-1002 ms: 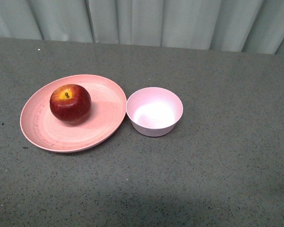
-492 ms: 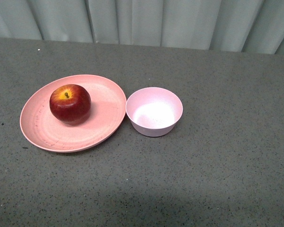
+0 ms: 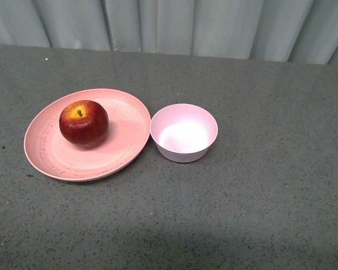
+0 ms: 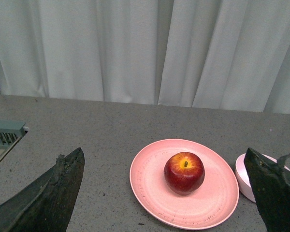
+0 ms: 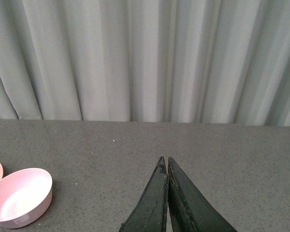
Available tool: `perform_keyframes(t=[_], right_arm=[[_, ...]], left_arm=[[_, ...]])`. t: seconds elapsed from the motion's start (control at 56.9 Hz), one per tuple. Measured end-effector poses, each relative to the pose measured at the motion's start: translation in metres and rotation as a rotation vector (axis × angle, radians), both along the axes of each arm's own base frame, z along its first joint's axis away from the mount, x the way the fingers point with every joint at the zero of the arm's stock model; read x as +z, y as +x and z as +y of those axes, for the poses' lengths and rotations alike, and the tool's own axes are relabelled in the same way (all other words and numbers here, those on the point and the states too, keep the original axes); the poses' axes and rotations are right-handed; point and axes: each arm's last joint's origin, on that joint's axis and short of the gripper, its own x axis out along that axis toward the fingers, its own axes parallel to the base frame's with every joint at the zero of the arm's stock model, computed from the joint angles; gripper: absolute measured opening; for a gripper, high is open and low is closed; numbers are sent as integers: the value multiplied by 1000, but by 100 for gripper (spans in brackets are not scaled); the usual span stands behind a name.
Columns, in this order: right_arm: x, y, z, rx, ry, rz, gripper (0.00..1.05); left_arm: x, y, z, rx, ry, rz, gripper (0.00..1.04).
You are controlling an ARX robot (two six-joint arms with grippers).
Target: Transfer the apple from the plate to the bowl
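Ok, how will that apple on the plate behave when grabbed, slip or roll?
The apple looks round and glossy, so it may slip in a pinch. Nudged, it would probably roll across the shallow plate. It looks firm, so it is unlikely to squash.

Dark-red apple [image 3: 83, 124] with yellow top, speckled salmon-pink plate [image 3: 129, 121], pale pink bowl [image 3: 183, 133]

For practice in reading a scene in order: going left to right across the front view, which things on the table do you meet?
plate → bowl. The apple sits on the plate, left of the plate's middle, so it takes no separate place in the order.
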Motion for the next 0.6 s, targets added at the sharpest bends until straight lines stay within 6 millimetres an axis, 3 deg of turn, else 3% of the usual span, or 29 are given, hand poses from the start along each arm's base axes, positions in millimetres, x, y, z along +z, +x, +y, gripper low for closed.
perform_keyframes(t=[0.598], right_arm=[[-3, -15, 0, 2, 0, 6, 1]], left_arm=[[0, 0, 0, 0, 0, 0, 98]])
